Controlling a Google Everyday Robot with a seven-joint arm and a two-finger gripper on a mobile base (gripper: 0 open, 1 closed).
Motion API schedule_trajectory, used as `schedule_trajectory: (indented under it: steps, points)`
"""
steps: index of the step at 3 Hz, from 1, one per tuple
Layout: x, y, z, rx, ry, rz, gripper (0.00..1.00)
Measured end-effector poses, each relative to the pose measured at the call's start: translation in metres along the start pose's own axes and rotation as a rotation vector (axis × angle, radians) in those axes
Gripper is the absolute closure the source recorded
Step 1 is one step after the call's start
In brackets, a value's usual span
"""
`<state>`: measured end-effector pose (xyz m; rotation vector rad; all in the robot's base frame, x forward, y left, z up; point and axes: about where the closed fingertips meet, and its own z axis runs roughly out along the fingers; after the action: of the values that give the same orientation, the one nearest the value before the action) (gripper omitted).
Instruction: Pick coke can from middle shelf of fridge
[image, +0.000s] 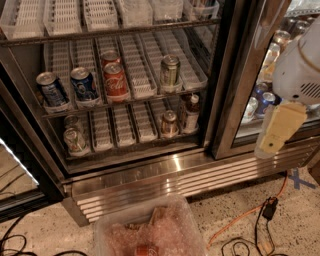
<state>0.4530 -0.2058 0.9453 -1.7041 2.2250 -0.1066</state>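
Note:
The red coke can (115, 82) stands upright at the front of a white ribbed lane on the middle shelf (142, 75) of the fridge (150, 177), whose door is open. A second red can (109, 56) stands right behind it. Two blue Pepsi cans (51, 90) (84, 85) stand to its left and a green-gold can (170, 70) to its right. My gripper (277, 131), pale yellow under a white arm housing (300, 70), hangs at the far right in front of the shut glass door, well away from the coke can and holding nothing.
The lower shelf holds cans (75, 140) (169, 124) and a bottle (190, 112). A black door post (232, 85) separates the open bay from the right glass door. A clear plastic bin (150, 230) sits on the floor below. Cables (240, 220) lie at the right.

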Motion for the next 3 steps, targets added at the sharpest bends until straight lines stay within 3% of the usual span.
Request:
schedule_trajectory:
  steps: [1,2,3]
  points:
    - [-0.018,-0.003,0.028,0.047,-0.049,0.018,0.0]
    - [-0.052,-0.012,0.048,0.098,-0.102,-0.008,0.0]
    - [-0.055,-0.015,0.047,0.115,-0.112,-0.009,0.0]
